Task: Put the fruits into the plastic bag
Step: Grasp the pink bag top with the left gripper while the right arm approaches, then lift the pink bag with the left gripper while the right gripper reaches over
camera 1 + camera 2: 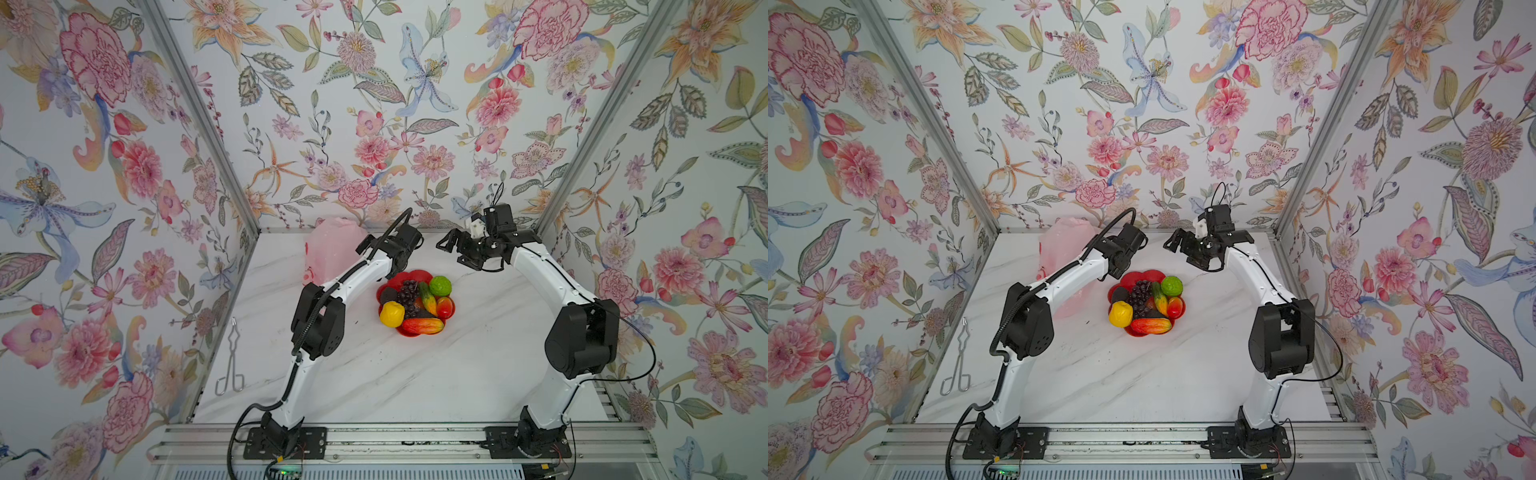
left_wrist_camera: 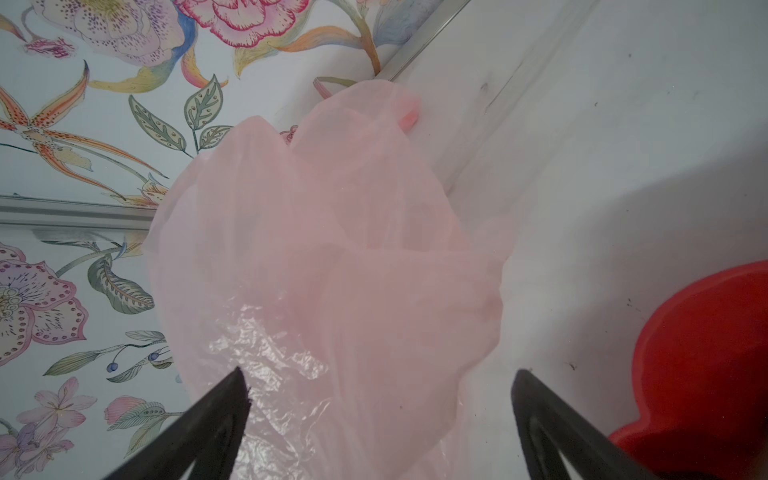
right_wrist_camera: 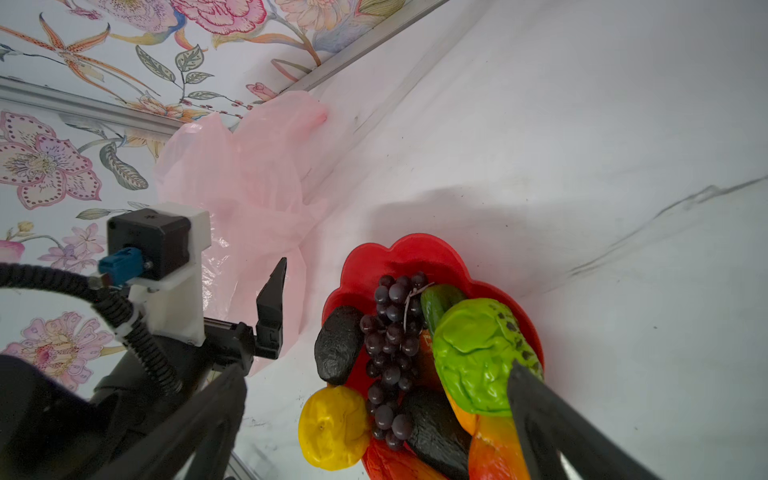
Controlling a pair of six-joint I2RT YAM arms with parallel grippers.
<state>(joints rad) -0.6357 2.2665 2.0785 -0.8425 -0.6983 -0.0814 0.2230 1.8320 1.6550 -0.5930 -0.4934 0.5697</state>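
Observation:
The fruits sit piled in a red flower-shaped dish [image 1: 419, 275] mid-table: green bumpy ball [image 1: 440, 285], yellow lemon [image 1: 391, 314], grape bunch [image 1: 408, 293], long mango [image 1: 423, 326], dark avocado piece [image 1: 388, 295]. The pale pink plastic bag [image 1: 332, 249] stands crumpled at the back left corner, partly behind my left arm. My left gripper [image 2: 380, 374] is open and empty, facing the bag [image 2: 332, 249] from just behind the dish's left rim. My right gripper [image 1: 454, 252] hangs open and empty above the table behind the dish, and the fruits [image 3: 395, 332] show between its fingers.
Metal tongs [image 1: 230, 361] lie along the table's left edge. Floral walls with metal posts close in the left, back and right. The arms' base rail [image 1: 374, 440] runs along the front. My left wrist [image 1: 401, 247] and right gripper are close together behind the dish.

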